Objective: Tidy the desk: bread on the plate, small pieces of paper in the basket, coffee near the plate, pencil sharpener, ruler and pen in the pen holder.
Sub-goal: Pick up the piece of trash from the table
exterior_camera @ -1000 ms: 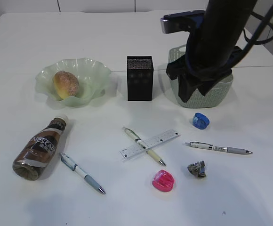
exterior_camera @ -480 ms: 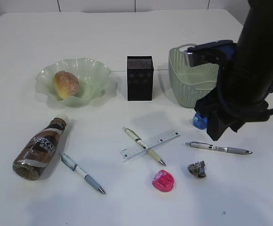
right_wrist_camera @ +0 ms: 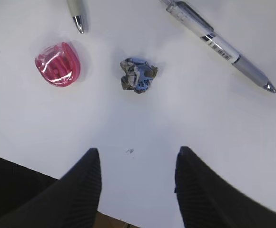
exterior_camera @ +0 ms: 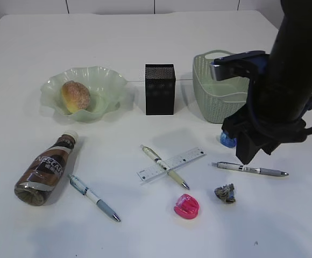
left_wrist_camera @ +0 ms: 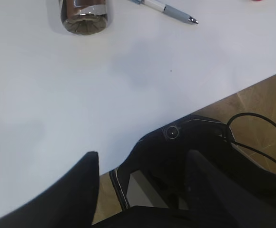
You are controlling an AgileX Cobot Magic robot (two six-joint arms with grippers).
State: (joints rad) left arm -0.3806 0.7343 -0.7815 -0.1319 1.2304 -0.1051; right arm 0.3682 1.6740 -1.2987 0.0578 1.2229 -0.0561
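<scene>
Right claw (right_wrist_camera: 137,183) hovering at right, fingers apart, gripping nothing, above paper wad (right_wrist_camera: 138,75). Left claw (left_wrist_camera: 140,185) likewise parted, empty. Blue sharpener (exterior_camera: 227,140) partly hiding behind arm.

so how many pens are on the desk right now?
3. One beside the coffee bottle at front left, one crossed with the ruler in the middle, one at right near the paper wad. The arm could hide more.

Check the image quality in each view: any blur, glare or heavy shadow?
Exterior view: even light, soft shadows, sharp desk, though the dark right arm hides part of the basket. Left wrist view: bottle cropped at the top, fingers dark. Right wrist view: paper wad crisp, no glare.
</scene>
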